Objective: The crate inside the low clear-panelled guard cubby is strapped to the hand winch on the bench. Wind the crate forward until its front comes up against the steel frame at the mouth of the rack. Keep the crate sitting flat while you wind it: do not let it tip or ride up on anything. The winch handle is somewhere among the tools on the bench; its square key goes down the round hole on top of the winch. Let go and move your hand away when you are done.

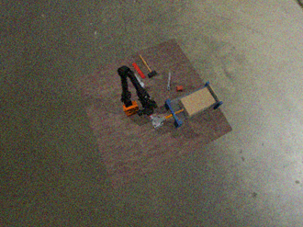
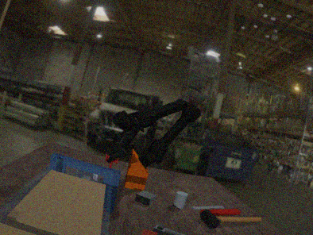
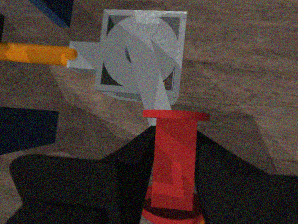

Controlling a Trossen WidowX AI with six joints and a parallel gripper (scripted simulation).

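Clamped tight in the hand (image 3: 170,200), the red winch handle (image 3: 172,155) is cranked on the winch (image 3: 142,55); overwinding risks the crate (image 1: 197,101) being tipped.

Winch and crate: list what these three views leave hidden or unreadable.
- Crate front against the steel frame: top view too small, exterior view blurred.
- Strap beyond the winch: cut off at the wrist view's left edge.
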